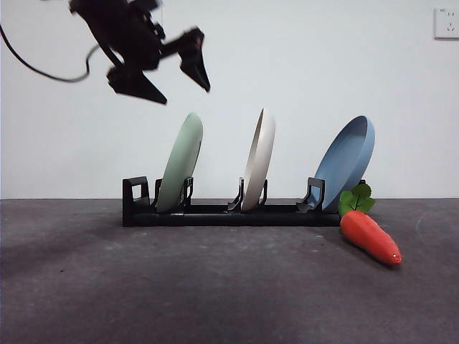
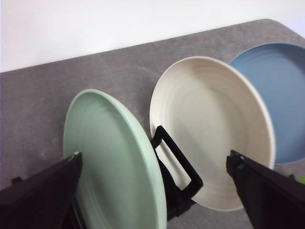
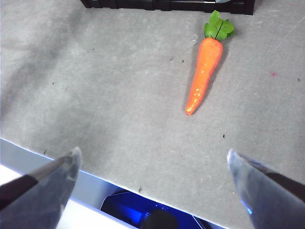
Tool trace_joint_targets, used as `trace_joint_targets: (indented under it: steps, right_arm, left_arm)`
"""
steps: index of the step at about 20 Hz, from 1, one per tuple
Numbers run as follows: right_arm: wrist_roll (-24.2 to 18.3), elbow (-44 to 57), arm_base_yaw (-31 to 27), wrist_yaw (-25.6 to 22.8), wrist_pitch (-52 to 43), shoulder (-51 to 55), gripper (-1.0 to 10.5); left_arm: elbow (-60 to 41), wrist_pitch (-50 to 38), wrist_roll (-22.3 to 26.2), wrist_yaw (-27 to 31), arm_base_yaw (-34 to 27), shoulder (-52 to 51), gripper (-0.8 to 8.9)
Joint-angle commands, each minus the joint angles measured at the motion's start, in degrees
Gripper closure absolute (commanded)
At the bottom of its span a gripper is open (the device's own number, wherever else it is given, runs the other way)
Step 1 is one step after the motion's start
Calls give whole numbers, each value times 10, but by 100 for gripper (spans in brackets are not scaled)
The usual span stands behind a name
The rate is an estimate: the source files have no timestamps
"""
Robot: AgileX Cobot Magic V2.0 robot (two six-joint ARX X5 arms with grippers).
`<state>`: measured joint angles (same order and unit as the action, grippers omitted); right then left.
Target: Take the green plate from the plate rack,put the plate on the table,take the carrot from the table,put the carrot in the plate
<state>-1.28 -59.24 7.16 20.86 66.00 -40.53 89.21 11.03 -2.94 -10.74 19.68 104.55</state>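
While tilted above the green plate, left claw agape.

Jaws spread (wide) above the green plate.

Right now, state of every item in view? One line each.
green plate: on edge in the plate rack, leaning, not gripped
cream plate: on edge in the middle slot
blue plate: leaning in the end slot
carrot: lying on the table by the rack's blue-plate end, untouched
left end effector: open, above the green plate
right end effector: open, empty, over the table's near edge
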Motion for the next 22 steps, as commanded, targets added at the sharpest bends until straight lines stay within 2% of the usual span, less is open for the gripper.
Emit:
trace_joint_targets:
  steps: [1, 4, 5, 8, 9, 11, 14, 18, 22]
  right_arm:
    - [3, -2, 2, 1, 0, 0, 197]
    - [3, -2, 2, 0, 1, 0, 198]
    - [3, -2, 2, 0, 1, 0, 200]
    - [3, -2, 2, 0, 1, 0, 200]
    - [3, -2, 2, 0, 1, 0, 200]
    - [3, -2, 2, 0, 1, 0, 200]
    - [3, -2, 2, 0, 1, 0, 200]
    - [3, -2, 2, 0, 1, 0, 200]
    - [3, -2, 2, 0, 0, 0, 200]
  left_arm:
    - [2, -16, 6, 5, 6, 35, 133]
    - [2, -11, 2, 7, 7, 69, 139]
    - [2, -6, -1, 9, 9, 76, 220]
    - [2, 2, 0, 14, 11, 78, 593]
    - [2, -1, -1, 12, 12, 78, 671]
    - [2, 0, -1, -3, 12, 77, 759]
    - [2, 8, -3, -11, 12, 75, 822]
    - [2, 10, -30, -18, 12, 62, 822]
    - [2, 11, -35, -26, 12, 29, 822]
